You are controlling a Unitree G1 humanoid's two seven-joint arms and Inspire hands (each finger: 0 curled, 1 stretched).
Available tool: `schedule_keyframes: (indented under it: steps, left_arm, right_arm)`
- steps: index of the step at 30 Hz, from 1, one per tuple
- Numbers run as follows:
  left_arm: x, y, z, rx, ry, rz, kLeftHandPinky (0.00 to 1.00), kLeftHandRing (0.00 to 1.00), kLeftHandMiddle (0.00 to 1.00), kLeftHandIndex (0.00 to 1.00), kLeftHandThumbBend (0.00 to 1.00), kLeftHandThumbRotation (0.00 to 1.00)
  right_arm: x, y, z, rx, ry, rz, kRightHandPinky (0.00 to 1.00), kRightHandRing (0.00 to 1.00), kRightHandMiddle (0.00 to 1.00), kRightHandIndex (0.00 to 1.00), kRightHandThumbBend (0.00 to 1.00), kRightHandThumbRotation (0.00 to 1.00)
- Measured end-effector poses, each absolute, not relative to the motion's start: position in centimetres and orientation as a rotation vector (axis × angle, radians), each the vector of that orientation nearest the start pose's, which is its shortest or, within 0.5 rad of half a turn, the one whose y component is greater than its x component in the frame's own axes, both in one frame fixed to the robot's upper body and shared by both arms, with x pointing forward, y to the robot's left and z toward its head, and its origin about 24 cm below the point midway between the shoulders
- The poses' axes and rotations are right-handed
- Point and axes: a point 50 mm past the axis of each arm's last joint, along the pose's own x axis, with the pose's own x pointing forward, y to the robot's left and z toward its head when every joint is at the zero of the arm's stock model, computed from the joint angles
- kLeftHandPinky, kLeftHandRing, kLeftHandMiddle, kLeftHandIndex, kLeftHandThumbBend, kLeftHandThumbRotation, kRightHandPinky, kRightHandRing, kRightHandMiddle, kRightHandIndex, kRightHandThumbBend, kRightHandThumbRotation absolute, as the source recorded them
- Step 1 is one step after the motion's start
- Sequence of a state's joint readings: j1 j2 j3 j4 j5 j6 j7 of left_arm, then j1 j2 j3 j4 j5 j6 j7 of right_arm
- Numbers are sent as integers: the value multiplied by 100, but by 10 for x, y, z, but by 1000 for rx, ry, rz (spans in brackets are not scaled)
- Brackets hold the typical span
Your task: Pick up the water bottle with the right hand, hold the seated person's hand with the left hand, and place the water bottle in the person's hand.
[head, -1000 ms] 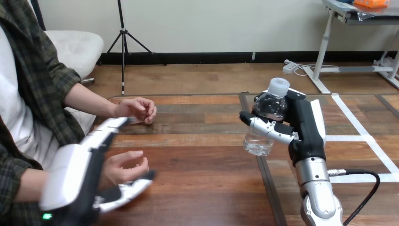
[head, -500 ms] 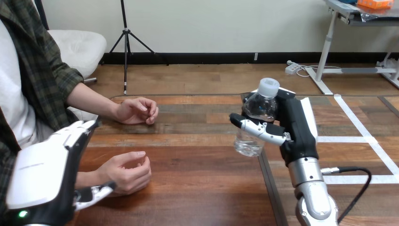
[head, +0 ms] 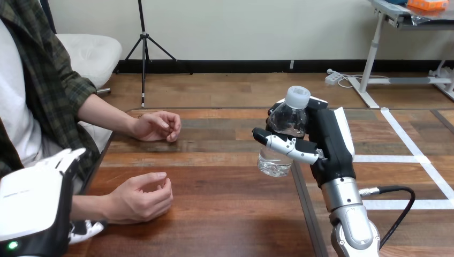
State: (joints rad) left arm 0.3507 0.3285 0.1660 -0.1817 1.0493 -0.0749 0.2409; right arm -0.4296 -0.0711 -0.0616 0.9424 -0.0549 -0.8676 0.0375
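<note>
Grip is what I am watching: the robot's right hand [head: 329,144] is wrapping its thumb and fingers round the middle of the clear plastic water bottle with the white cap [head: 288,124], carrying it upright, clear of the brown wooden table [head: 225,214], right of centre. I am judging it light, thin-walled and slick, prone to crumple or slip. A moderate hold at mid-body suits it, leaving the base free for the person to take. The left hand [head: 29,206] is hovering at the near left, fingers straight and holding nothing, beside the forearm of the person's nearer hand [head: 136,199], which is resting loosely curled on the table. Whether its thumb is touching that forearm I cannot tell.
</note>
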Motion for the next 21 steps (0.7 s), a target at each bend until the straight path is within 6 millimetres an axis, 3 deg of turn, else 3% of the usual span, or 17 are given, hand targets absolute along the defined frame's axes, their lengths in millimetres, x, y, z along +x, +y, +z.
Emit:
schedule_keyframes:
  steps: [21]
  left_arm:
    - [185,255,42,1537,188,58,76,82,82,76,100,0]
  right_arm:
    - [302,-146,32,-111,-354,139,37,40,42,39,72,0]
